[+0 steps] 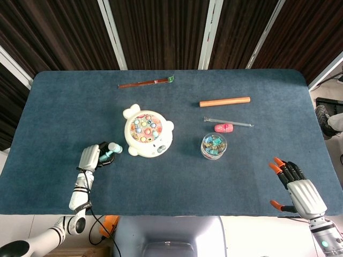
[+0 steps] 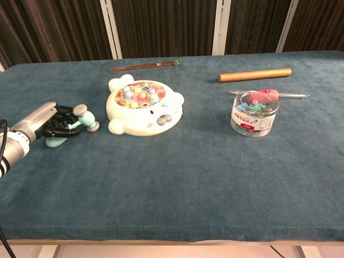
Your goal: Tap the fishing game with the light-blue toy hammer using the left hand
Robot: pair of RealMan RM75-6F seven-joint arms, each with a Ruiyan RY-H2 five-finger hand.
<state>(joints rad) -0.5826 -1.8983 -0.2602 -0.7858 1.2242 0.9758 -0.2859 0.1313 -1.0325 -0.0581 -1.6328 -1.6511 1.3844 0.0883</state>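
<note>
Our left hand [image 2: 51, 124] grips the light-blue toy hammer [image 2: 80, 121], fingers [image 2: 63, 121] hiding its handle. Our right hand [image 1: 298, 187], fingers spread and empty, shows only from above, beyond the fishing game [image 1: 147, 132].

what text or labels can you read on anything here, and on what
None can be read.
Clear tub of clips: a label band with dark print, too small and blurred to read.
Fishing game: only coloured fish and a moulded face, no lettering visible.
Light-blue toy hammer in the left robot hand: no markings visible.
</note>
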